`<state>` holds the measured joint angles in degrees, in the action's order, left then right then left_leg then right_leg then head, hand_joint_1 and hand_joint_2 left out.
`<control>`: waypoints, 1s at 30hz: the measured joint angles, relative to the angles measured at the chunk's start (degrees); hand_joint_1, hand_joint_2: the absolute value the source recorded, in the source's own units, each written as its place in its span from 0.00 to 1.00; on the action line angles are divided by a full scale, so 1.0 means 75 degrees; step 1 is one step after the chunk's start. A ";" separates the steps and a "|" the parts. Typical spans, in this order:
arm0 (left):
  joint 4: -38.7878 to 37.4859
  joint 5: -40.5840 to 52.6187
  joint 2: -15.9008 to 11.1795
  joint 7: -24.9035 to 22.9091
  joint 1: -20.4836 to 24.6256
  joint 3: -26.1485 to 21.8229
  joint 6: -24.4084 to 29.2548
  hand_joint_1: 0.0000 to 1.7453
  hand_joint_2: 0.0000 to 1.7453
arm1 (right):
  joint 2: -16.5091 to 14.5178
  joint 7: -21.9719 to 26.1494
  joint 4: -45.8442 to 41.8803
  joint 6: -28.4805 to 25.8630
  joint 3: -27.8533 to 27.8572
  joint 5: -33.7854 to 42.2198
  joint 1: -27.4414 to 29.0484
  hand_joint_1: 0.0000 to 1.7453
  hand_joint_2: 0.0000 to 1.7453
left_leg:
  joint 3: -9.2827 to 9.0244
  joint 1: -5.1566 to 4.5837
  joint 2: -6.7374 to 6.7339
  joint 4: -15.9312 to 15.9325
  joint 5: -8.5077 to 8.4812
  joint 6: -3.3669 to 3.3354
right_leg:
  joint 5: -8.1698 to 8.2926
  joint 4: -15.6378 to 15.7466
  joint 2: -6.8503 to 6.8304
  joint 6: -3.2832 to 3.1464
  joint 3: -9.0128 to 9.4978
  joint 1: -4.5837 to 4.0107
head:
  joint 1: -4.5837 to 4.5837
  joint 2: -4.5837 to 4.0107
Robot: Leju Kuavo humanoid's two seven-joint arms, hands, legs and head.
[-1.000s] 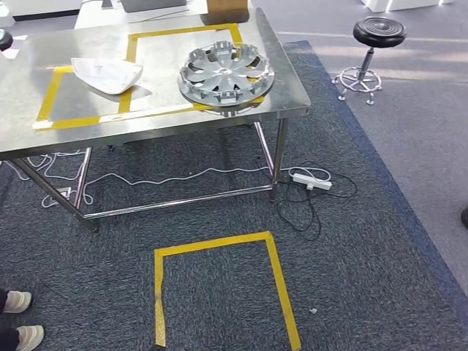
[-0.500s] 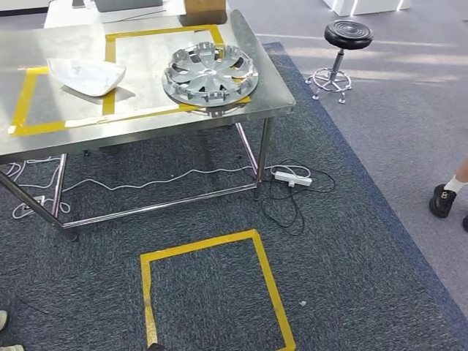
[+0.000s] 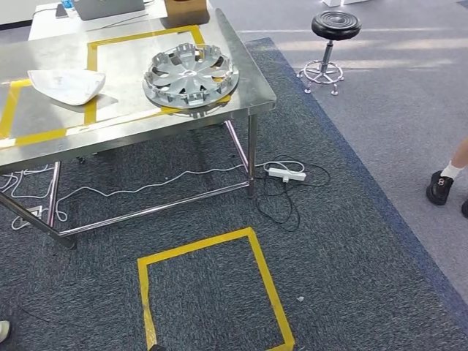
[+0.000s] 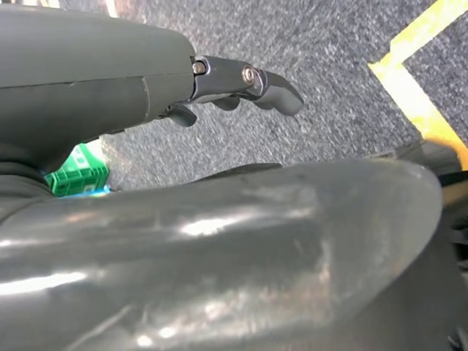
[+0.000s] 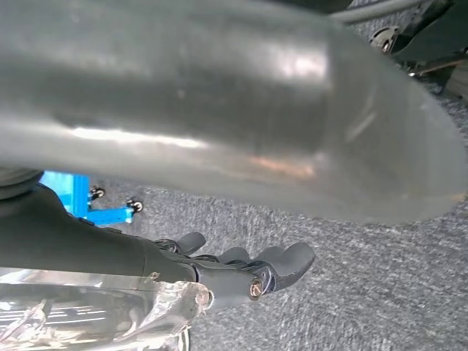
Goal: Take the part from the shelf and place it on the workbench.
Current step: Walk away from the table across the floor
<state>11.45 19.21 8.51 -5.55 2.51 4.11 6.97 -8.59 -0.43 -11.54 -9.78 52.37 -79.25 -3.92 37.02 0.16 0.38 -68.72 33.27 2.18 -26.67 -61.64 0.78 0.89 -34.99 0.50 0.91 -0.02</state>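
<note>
The steel workbench (image 3: 243, 66) stands ahead and to the left, marked with yellow tape frames. A silver wheel cover (image 3: 190, 74) lies near its right end, overlapping one tape frame. Further left on the bench rests a white curved part (image 3: 66, 84). Both arms hang at my sides over the dark carpet. My left hand (image 4: 221, 241) holds nothing; its dark fingers (image 4: 243, 79) stretch out apart from the thick grey thumb. My right hand (image 5: 221, 110) is empty too, with its fingers (image 5: 259, 267) extended over the carpet.
A yellow tape square (image 3: 265, 281) marks the carpet just in front of me. A white power strip (image 3: 286, 174) and loose cables lie by the bench leg. A black stool (image 3: 336, 25) stands far right. A person's shoe (image 3: 439, 188) is at the right edge.
The camera has turned to the right, so the bench and tape square slid left in the picture. A person's foot came further into view at the right edge.
</note>
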 joint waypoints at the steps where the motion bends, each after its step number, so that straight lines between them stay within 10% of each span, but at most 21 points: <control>1: 0.0000 0.0034 -0.0001 -0.0036 0.0002 0.0010 0.0022 0.00 0.00 | 0.0000 -0.0007 0.0000 -0.0001 0.0002 -0.0004 0.0005 0.00 0.00 | 0.0229 0.0002 0.0000 -0.0454 0.0186 0.0012 | 0.0003 0.0002 0.0024 -0.0005 -0.0009 0.0001 | -0.0001 0.0000; 3: 0.0000 0.0075 -0.0002 -0.0092 -0.0005 0.0026 0.0056 0.00 0.00 | 0.0000 -0.0023 0.0000 0.0000 0.0010 -0.0009 0.0017 0.00 0.00 | 0.0435 0.0003 0.0001 -0.0835 0.0174 0.0013 | 0.0008 0.0002 0.0108 -0.0003 -0.0016 0.0004 | 0.0000 -0.0001; 7: -0.0001 0.0101 -0.0002 -0.0106 -0.0008 0.0063 0.0095 0.00 0.00 | 0.0000 -0.0030 0.0000 0.0004 0.0018 -0.0014 -0.0006 0.00 0.00 | -0.0322 0.0043 0.0302 0.0703 -0.0674 -0.0036 | 0.0037 -0.0019 0.0379 0.0078 -0.0030 0.0003 | -0.0009 -0.0001; 11: -0.0001 0.0114 0.0009 -0.0130 0.0007 0.0137 0.0165 0.00 0.00 | 0.0000 -0.0032 0.0000 0.0006 0.0022 -0.0012 0.0025 0.00 0.00 | -0.0510 0.0063 0.0346 0.1164 -0.0745 -0.0208 | 0.0120 0.0057 0.0565 0.0263 -0.0118 0.0008 | -0.0023 -0.0001; 18: -0.0003 0.0184 0.0020 -0.0138 -0.0027 0.0152 0.0315 0.00 0.00 | -0.0003 -0.0061 0.0000 0.0011 0.0027 -0.0012 0.0018 0.00 0.00 | -0.0536 0.0046 -0.0201 0.1204 -0.0757 -0.0396 | -0.0844 -0.1981 -0.0041 0.0420 -0.1078 -0.0006 | 0.0061 0.0000; 23: -0.0003 0.0358 0.0031 -0.0116 -0.0021 0.0198 0.0443 0.00 0.00 | -0.0003 -0.0082 0.0000 0.0013 0.0036 -0.0011 0.0006 0.00 0.00 | -0.0628 0.0003 -0.0474 0.1198 -0.0694 -0.0285 | 0.0002 -0.0031 -0.0392 0.0278 0.0014 -0.0046 | 0.0054 -0.0001; 27: -0.0003 0.0387 0.0040 -0.0046 -0.0003 0.0230 0.0439 0.00 0.00 | -0.0003 -0.0080 0.0000 0.0013 0.0050 -0.0009 0.0016 0.00 0.00 | -0.0659 0.0009 -0.0532 0.1232 -0.0670 -0.0105 | 0.0081 0.0137 -0.0240 0.0092 0.0040 -0.0059 | 0.0048 0.0000; 30: -0.0004 0.0302 0.0040 -0.0058 0.0000 0.0238 0.0483 0.00 0.00 | -0.0004 -0.0081 0.0000 0.0013 0.0058 -0.0009 0.0003 0.00 0.00 | -0.0291 0.0027 -0.0218 0.0422 -0.0139 -0.0004 | 0.0151 0.0206 -0.0057 -0.0011 0.0041 -0.0005 | 0.0006 0.0000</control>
<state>11.43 21.48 8.81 -5.98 2.51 5.89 10.59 -8.62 -1.03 -11.54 -9.68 52.81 -79.32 -3.90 34.84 0.36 -1.25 -65.56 32.23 2.15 -25.54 -60.10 0.36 0.81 -34.69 0.46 0.96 -0.02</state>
